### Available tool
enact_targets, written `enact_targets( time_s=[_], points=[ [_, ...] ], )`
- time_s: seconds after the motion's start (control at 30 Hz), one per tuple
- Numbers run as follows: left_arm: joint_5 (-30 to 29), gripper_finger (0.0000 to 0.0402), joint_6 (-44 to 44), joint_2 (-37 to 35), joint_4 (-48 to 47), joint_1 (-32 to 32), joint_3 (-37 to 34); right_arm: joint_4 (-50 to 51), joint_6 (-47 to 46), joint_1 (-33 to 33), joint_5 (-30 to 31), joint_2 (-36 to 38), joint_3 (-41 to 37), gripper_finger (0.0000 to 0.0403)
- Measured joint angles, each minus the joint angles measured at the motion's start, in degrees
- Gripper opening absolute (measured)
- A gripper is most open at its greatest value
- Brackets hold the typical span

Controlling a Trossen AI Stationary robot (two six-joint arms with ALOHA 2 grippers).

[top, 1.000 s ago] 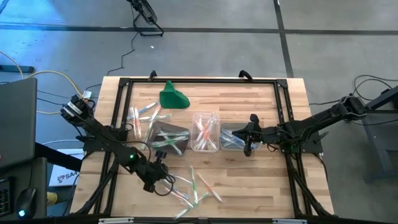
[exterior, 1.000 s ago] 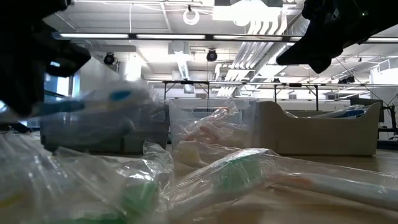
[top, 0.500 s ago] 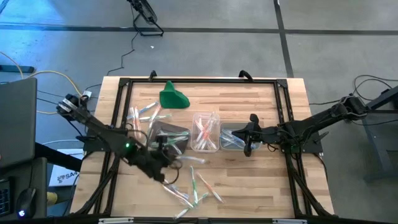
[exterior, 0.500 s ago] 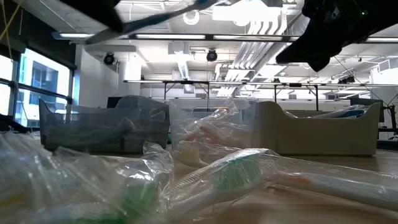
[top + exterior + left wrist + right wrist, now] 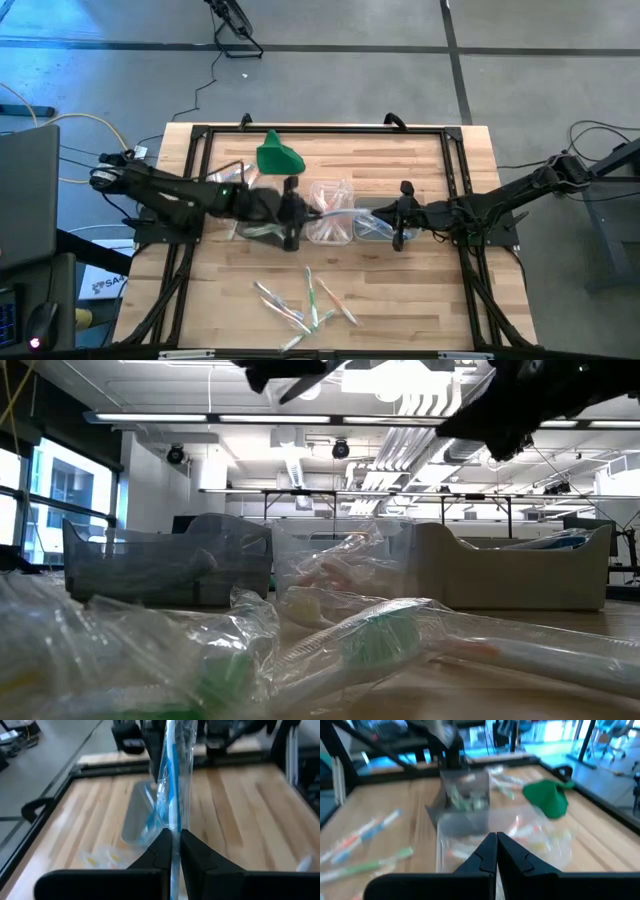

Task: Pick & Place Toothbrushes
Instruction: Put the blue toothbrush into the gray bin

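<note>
My left gripper (image 5: 299,212) is shut on a blue toothbrush (image 5: 172,785) in a clear wrapper, above the left and middle clear tubs. Three tubs stand in a row mid-table: the left (image 5: 262,226) holds green toothbrushes, the middle (image 5: 330,225) orange-pink ones, the right (image 5: 374,224) blue ones. Several loose wrapped toothbrushes (image 5: 305,298) lie flat near the table's front edge, and others (image 5: 228,180) at the far left. My right gripper (image 5: 400,218) is shut and holds nothing, over the right tub. My left gripper pinches the wrapped blue toothbrush (image 5: 173,831) between its two fingers. The fingers come nearly level from the table's left and lie along the toothbrush. The toothbrush sticks out past the fingertips toward the right, lifted clear above the tubs (image 5: 330,209).
A green cloth-like lump (image 5: 278,156) lies at the far side, left of centre. A black frame (image 5: 320,130) runs round the table top. Bare wood shows at the far right (image 5: 420,165) and the near right (image 5: 420,300).
My left gripper has risen from the loose pile near the front edge and swung toward the far side and the right. It now hangs over the tubs and has tipped closer to level. The blue toothbrush stays pinched and has come up clear of the table.
</note>
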State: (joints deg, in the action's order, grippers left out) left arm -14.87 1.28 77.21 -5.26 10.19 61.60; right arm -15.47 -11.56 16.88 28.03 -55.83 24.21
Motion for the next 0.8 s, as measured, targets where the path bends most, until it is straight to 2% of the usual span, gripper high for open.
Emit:
enact_targets(
  time_s=[0.23,0.47,0.53,0.67,0.8],
  points=[
    [5.8,0.0014,-0.2,0.0,6.0,-5.2,0.0,-13.9,5.8,0.0,0.4,0.0,0.0,0.0014],
    [6.9,0.0014,-0.3,0.0,6.4,-5.3,0.0,-21.3,7.2,-3.3,0.0,-0.3,0.0,0.0107],
    [6.9,0.0014,-0.4,0.4,6.7,-5.3,0.0,-23.5,7.3,-4.8,-2.2,-2.0,0.0,0.0133],
    [6.9,0.0014,-1.9,0.9,6.9,-5.3,-0.1,-32.2,7.6,-7.2,-10.7,-7.6,0.0,0.0167],
    [6.8,0.0014,-2.0,1.9,6.4,-5.3,-0.2,-40.1,9.6,-8.4,-13.8,-14.2,0.1,0.0184]
  ],
)
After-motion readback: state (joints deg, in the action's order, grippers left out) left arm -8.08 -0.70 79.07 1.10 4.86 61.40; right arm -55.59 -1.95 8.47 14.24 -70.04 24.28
